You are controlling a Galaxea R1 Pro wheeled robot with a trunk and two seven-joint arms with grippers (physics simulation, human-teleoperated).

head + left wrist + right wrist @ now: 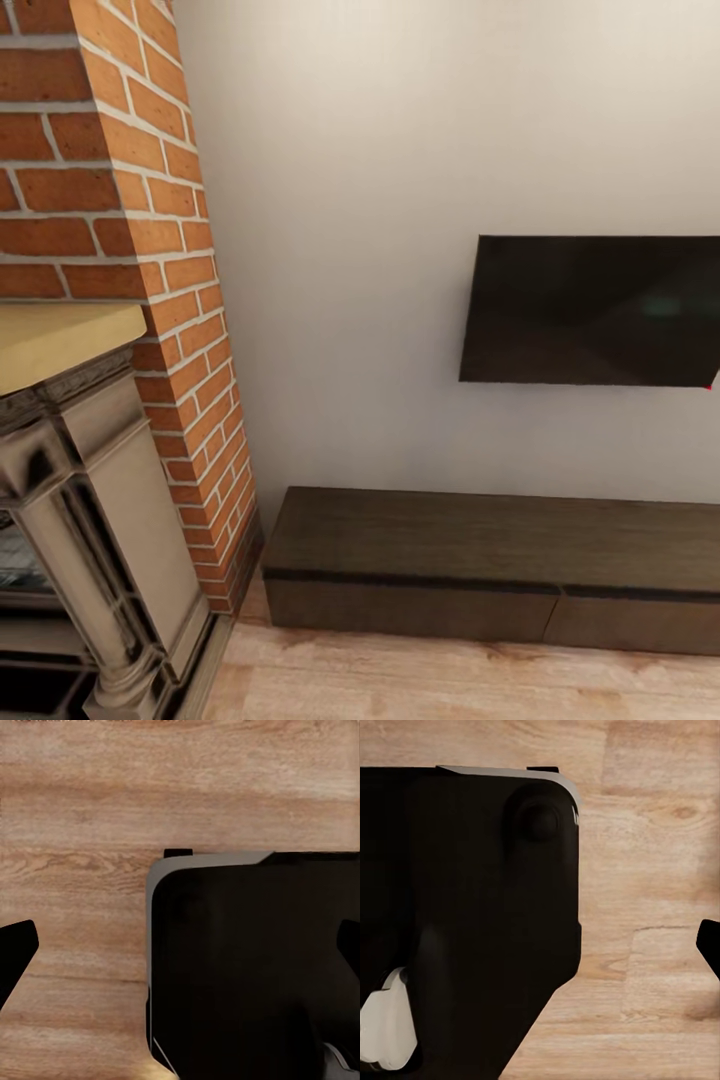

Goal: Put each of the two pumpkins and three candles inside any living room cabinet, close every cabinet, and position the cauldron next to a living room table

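The dark wood cabinet [500, 570] sits against the wall's base beneath a television [595, 310], drawers shut, beside a brick fireplace [110, 250]. Both grippers' fingertips are spread, empty, over wood floor [82, 802], likely in transit.

Spread pincer [180, 952] fingertips over robot base [247, 967] and wood floor [82, 810].

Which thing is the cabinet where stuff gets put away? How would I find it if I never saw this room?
Start at the big red brick chimney above the fireplace and look to its right along the pale wall. Under the flat black TV hanging there, the cabinet sits on the wooden floor. It is long, low and dark brown, with flat drawer fronts that have no handles, all shut.
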